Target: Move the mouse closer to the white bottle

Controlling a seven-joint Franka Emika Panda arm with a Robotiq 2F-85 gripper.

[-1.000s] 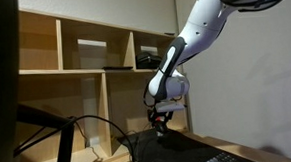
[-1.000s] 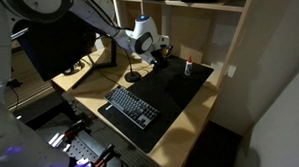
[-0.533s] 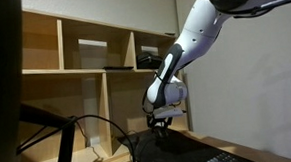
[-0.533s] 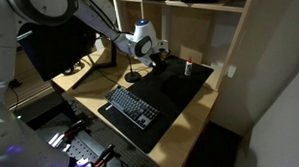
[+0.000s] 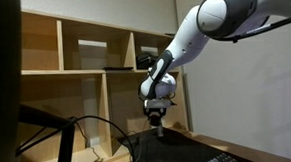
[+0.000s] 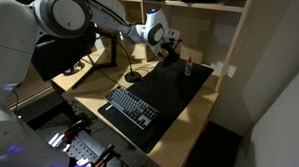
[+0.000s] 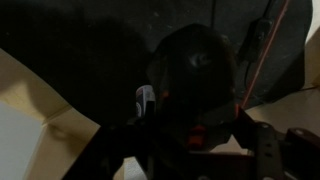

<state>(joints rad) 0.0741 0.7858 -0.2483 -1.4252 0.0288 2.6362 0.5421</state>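
- The mouse (image 7: 195,75) is seen in the wrist view as a dark rounded shell filling the space between the fingers of the gripper (image 7: 190,130). The picture is dim, but the fingers appear to be pressed against its sides, so it is judged to be pinched.
- In an exterior view the gripper (image 6: 170,53) is found over the far end of the black mat (image 6: 180,92), near the back of the desk (image 6: 95,90). The mouse itself is hidden beneath it there.
- The mouse seems to be carried high rather than low.
- The white bottle (image 6: 187,65) stands upright just beside the gripper, by the mat's far edge. A careless approach could tip such a slim thing.
- The keyboard (image 6: 130,104) lies well apart at the near end of the mat, out of the path.
- The task is judged nearly done, with only the lowering and release left.
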